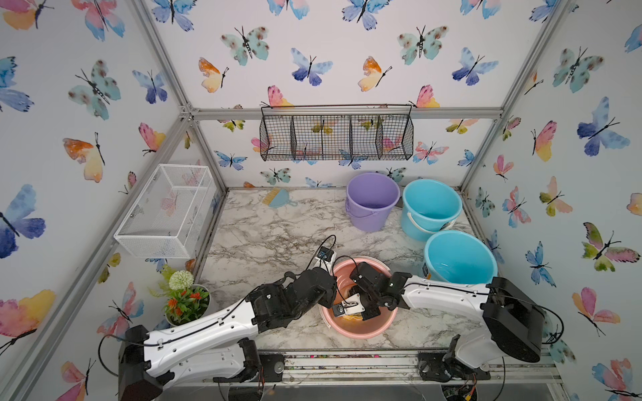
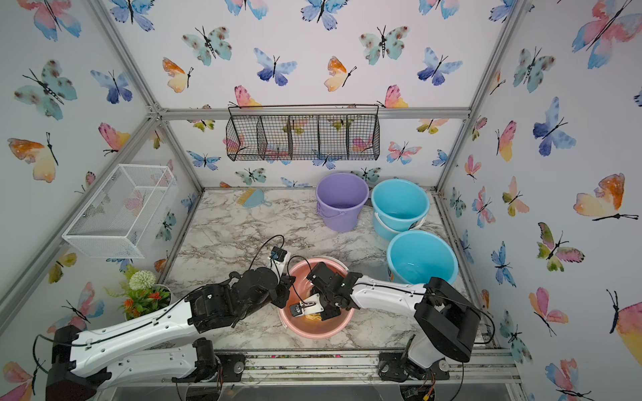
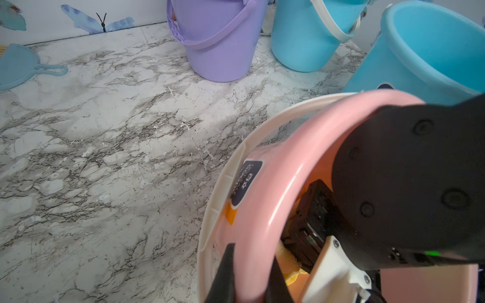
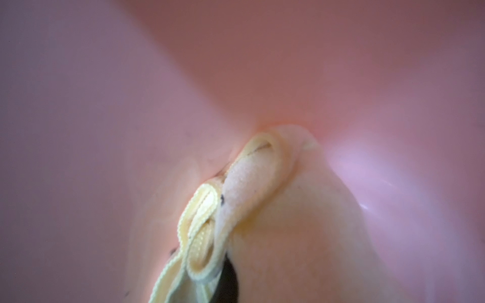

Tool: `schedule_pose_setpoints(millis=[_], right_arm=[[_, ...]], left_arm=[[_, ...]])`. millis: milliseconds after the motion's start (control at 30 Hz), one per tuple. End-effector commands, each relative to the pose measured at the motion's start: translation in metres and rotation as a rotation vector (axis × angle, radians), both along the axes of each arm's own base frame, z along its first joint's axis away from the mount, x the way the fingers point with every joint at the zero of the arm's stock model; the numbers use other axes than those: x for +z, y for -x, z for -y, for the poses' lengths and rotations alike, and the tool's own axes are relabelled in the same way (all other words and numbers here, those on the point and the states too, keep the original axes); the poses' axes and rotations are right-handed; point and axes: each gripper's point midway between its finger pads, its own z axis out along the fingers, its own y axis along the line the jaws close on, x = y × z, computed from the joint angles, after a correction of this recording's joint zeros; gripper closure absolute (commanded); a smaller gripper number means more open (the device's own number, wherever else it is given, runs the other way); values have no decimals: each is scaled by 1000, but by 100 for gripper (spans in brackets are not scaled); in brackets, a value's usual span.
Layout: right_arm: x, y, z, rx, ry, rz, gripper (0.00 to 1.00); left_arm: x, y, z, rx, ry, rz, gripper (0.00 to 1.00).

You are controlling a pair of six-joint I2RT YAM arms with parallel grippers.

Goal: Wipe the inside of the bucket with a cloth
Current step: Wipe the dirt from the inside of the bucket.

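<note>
Deep inside the pink bucket (image 1: pixel 357 331), the right fingers (image 4: pixel 227 280) are pressed together on the cloth (image 4: pixel 246 189). Only a dark sliver of one finger shows in the right wrist view, buried under pale yellow folds. The bunched towel runs on from the fingertips with its long axis in line with them. Its far end is jammed into the crease where the bucket's wall meets its floor. The surface to be wiped therefore lies straight ahead of the held cloth and all round it, touching it. I judge the coming stroke to be a sweep along that crease or up the wall, with the pressure carried by the towel's end rather than by the fingers. In a top view a little of the cloth (image 2: pixel 314 316) shows beneath the right wrist, low in the bucket.

The left fingers (image 3: pixel 223 272) are nearly closed as well, one outside the bucket's rim and one inside, pinching the wall between them on the left arm's side. That grip looks like a brace, which leaves the right arm as the one placed to do the wiping.

The bucket stands on the marble worktop (image 1: pixel 271 225) near its front edge, between the two arms. The nearer blue bucket (image 1: pixel 458 257) is just beside it on the right arm's side. The second blue bucket (image 1: pixel 430 208) and the purple bucket (image 1: pixel 371 205) stand further back, well apart from the work.
</note>
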Motion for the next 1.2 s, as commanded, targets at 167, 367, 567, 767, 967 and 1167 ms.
schedule_pose_setpoints(millis=[167,367,567,767,967,1167], right_arm=[[42,-34,-54,-73,-363,209,98],[50,-81,-48,-226,-341,455,98],[59,-108,-35,-327,-285,611,98],[54,-115,-16,-313,-124,696,98],[42,-110,7,-264,104,659,98],[20,-90,36,-191,338,523,98]], left_arm=[[19,3,13,-19,109,2,100],[20,2,12,-16,105,6,100],[21,3,11,-16,106,2,100],[20,3,10,-14,100,1,100],[22,3,9,-13,97,5,100],[20,3,9,-15,91,6,100]])
